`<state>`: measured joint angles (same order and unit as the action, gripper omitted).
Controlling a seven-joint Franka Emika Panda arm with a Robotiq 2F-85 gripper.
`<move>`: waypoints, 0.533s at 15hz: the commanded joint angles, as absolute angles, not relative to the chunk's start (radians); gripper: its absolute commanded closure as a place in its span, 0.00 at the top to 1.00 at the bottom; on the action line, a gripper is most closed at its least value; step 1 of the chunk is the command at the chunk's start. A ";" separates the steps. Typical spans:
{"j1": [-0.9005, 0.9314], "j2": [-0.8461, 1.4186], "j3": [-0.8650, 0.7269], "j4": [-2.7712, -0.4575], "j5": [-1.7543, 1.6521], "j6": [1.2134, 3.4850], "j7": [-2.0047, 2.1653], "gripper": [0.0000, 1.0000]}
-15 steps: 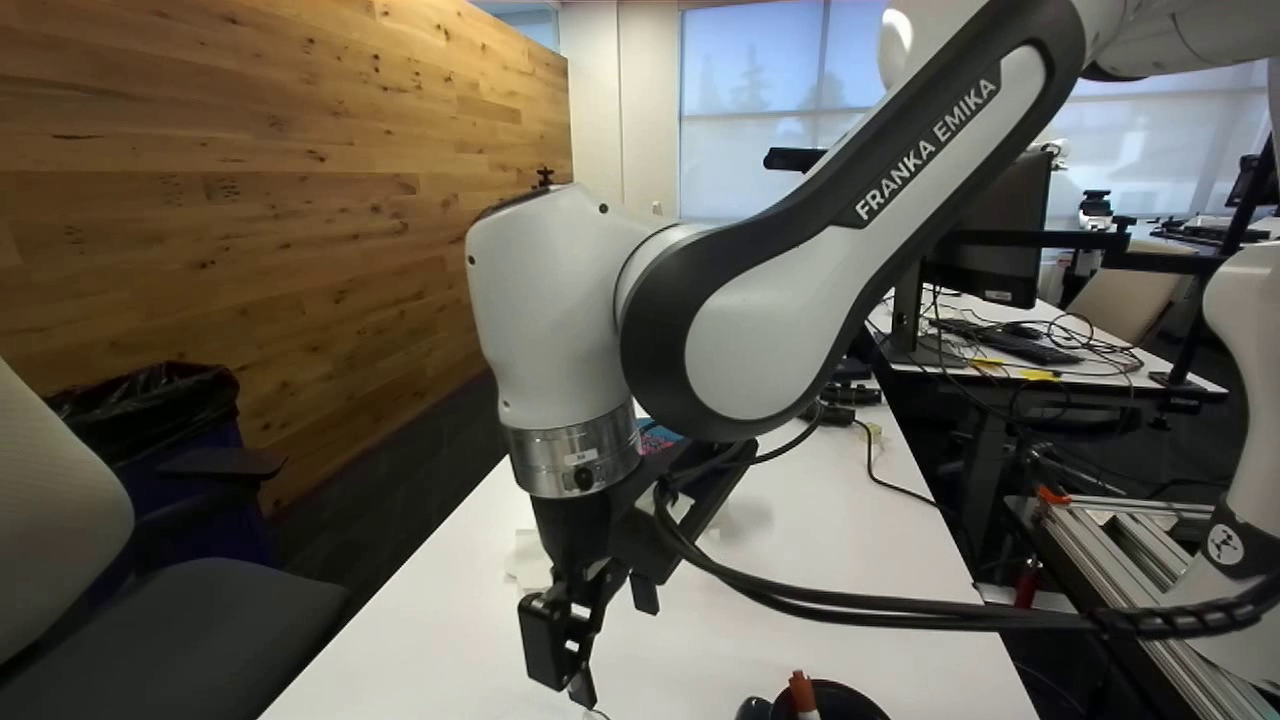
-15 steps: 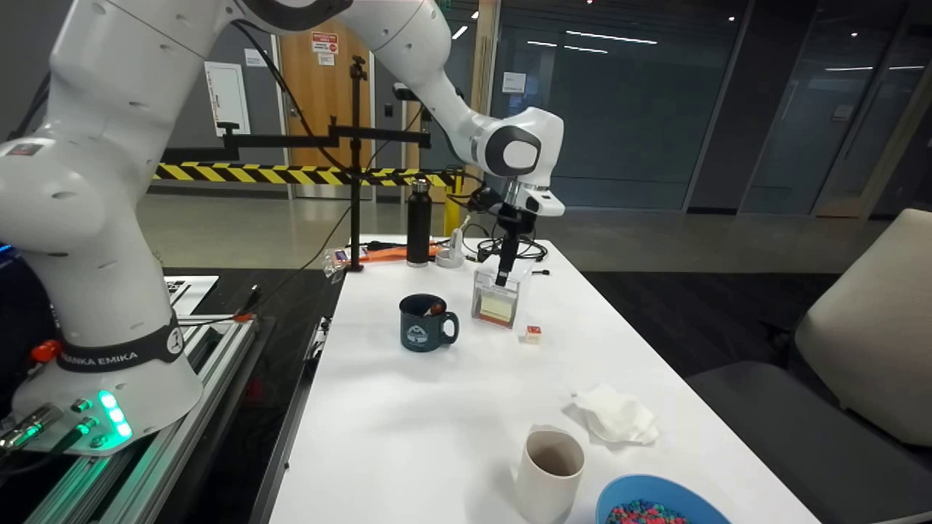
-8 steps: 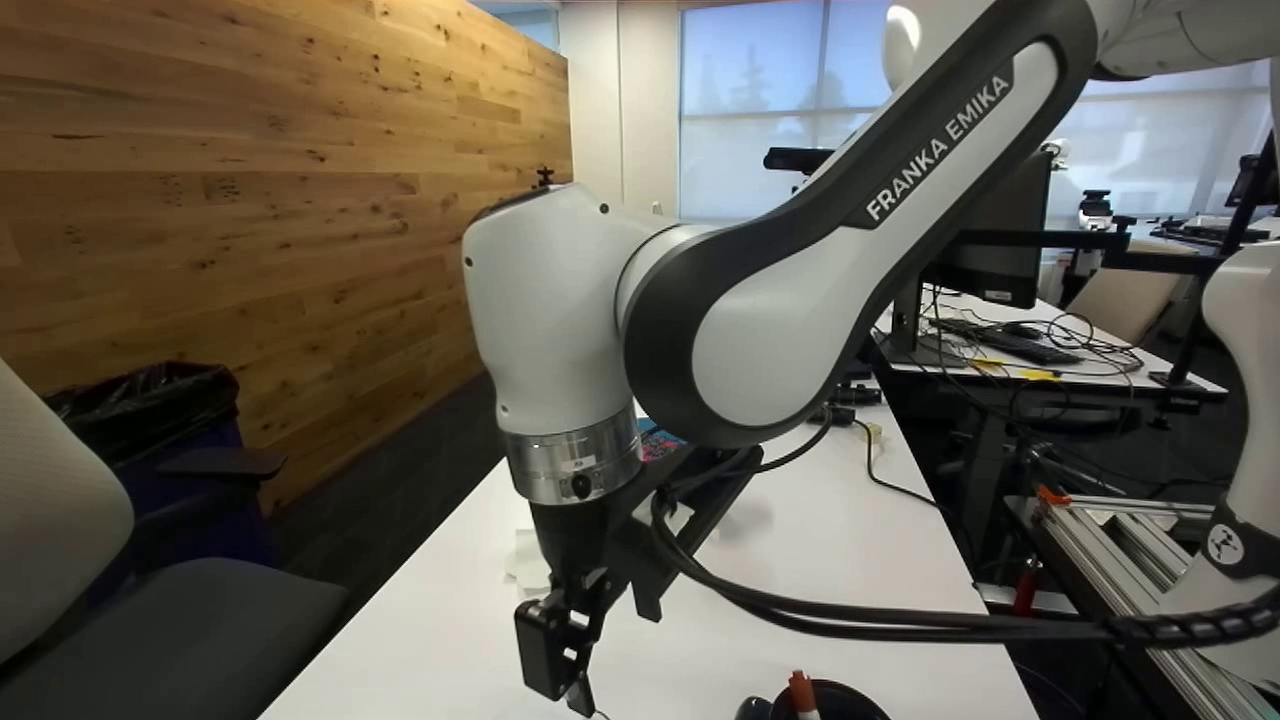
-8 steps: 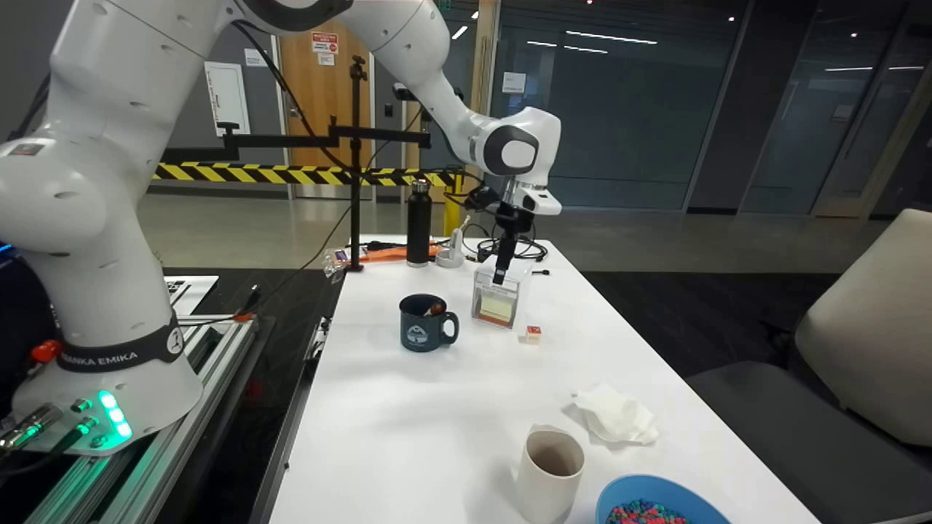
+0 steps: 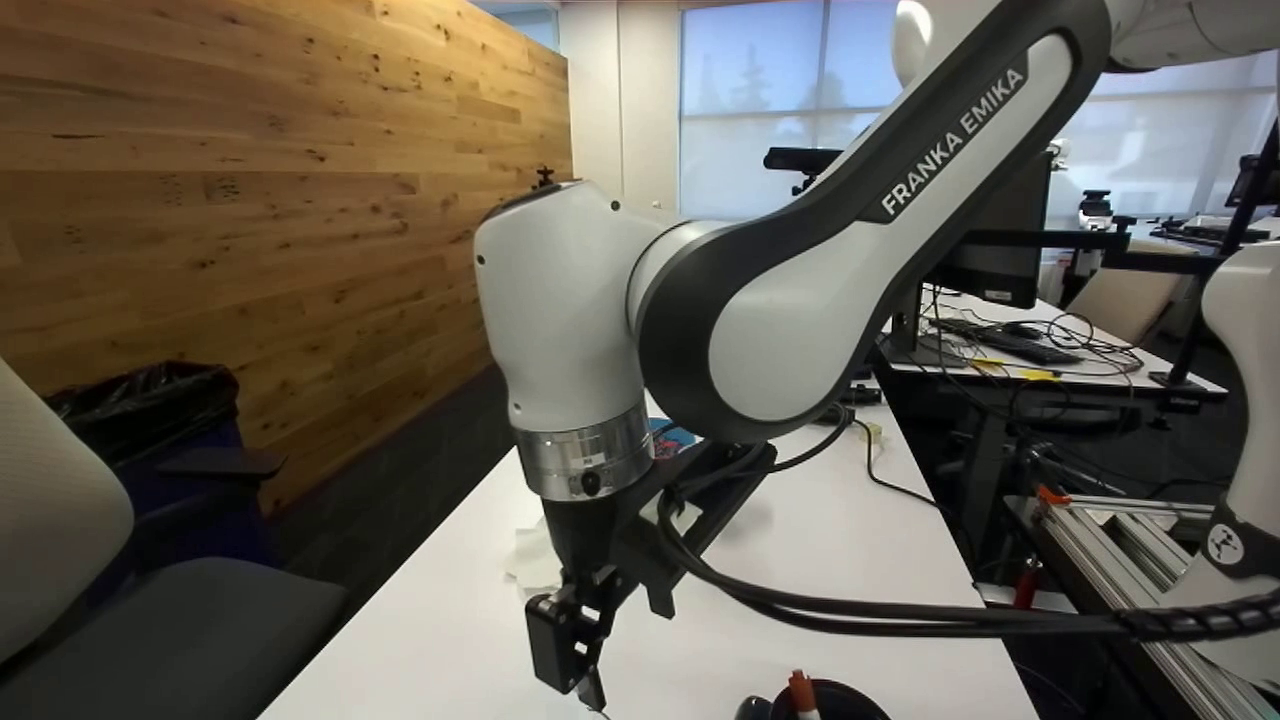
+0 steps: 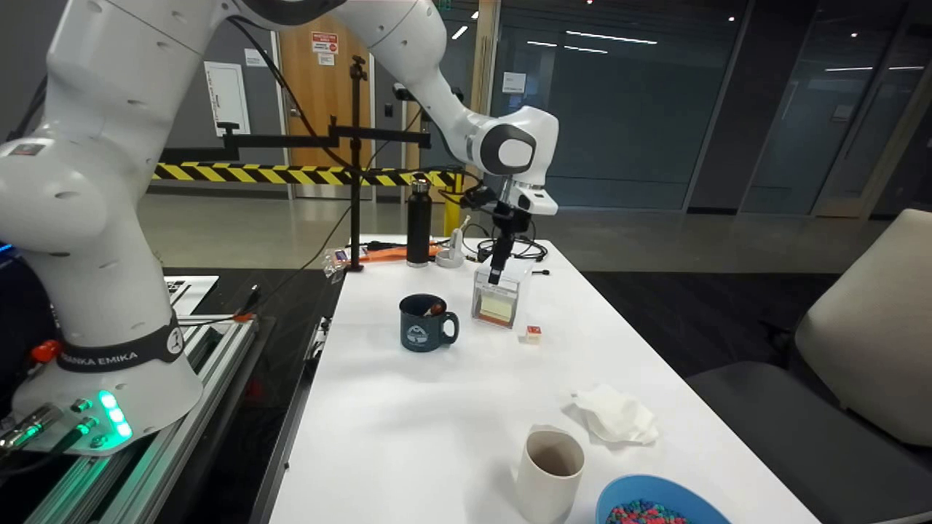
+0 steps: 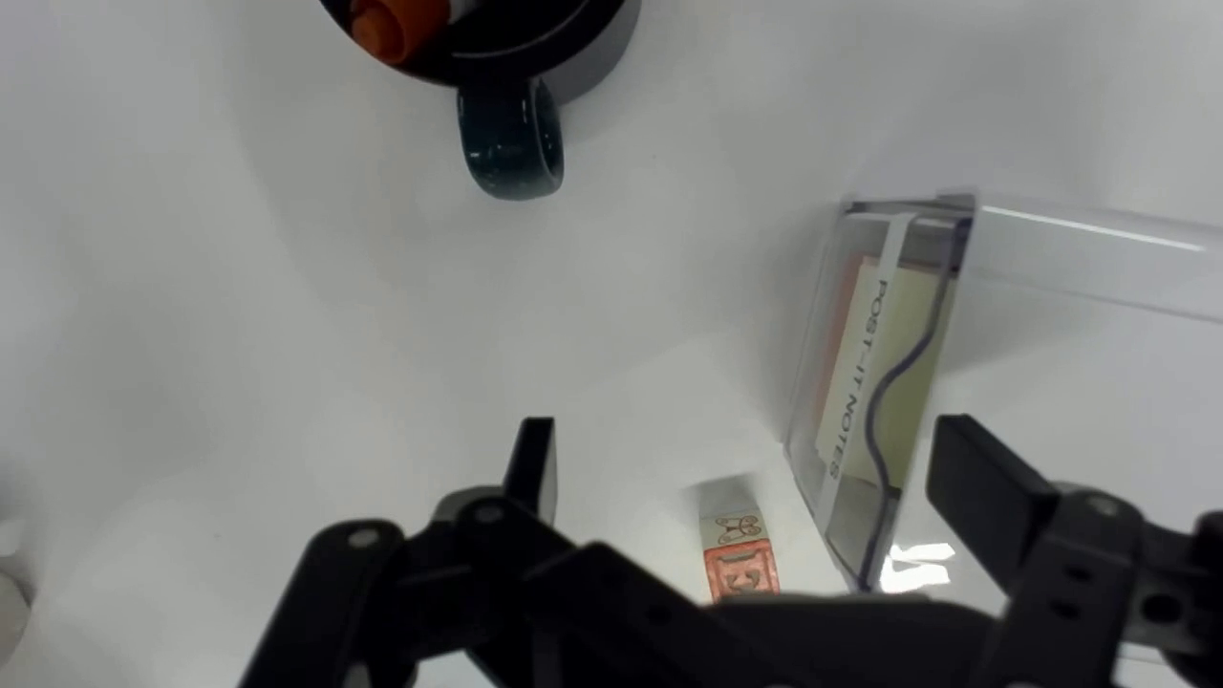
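Observation:
My gripper (image 7: 760, 473) is open and empty, with its fingers wide apart in the wrist view. A small wooden letter block (image 7: 740, 564) with a red face lies below, between the fingers in that view and partly hidden by the gripper body. A clear box labelled "POST-IT NOTES" (image 7: 874, 382) stands beside the block, under the right finger. In an exterior view, the gripper (image 6: 496, 276) appears over or behind the box (image 6: 496, 304); I cannot tell whether they touch. The block (image 6: 534, 334) sits in front of the box. The gripper (image 5: 575, 665) also shows in an exterior view.
A dark mug (image 6: 422, 327) holding an orange-capped marker (image 5: 803, 693) stands near the box. Crumpled tissue (image 6: 615, 415), a pale cup (image 6: 550, 480) and a blue bowl (image 6: 655, 486) of coloured bits are on the table. A black bottle (image 6: 419, 225) and cables stand farther back.
The arm and gripper have shifted slightly sideways, toward the mug's side of the table. The box, block and mug have not moved.

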<state>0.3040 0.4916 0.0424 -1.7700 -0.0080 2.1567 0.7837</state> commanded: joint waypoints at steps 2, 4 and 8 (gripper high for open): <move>0.303 0.444 0.037 -1.832 -0.015 2.164 0.826 1.00; 0.303 0.453 0.037 -1.830 -0.017 2.166 0.826 1.00; 0.302 0.460 0.036 -1.828 -0.020 2.170 0.824 1.00</move>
<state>0.3023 0.4795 0.0364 -1.8046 -0.0080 2.1567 0.7990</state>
